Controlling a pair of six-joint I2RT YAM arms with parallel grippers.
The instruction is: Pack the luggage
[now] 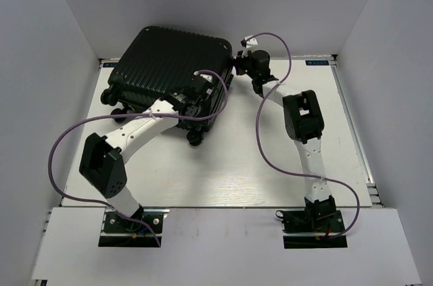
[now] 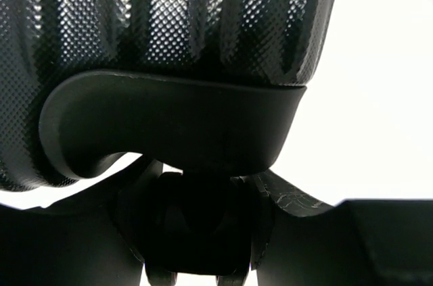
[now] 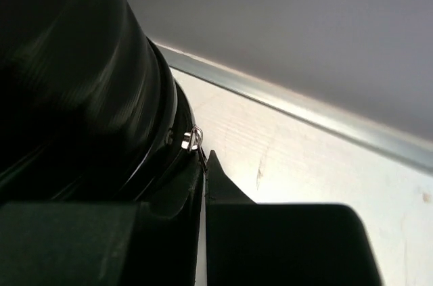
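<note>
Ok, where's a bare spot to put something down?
The white table is bare right of the right arm, and in the near middle between it and the left arm. It's crowded far left: the black ribbed hard-shell suitcase sits with the left end effector and right end effector at its edges.

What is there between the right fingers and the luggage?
In the right wrist view, only the small metal zipper pull, seemingly pinched by the fingers; no gap to the luggage shows.
</note>
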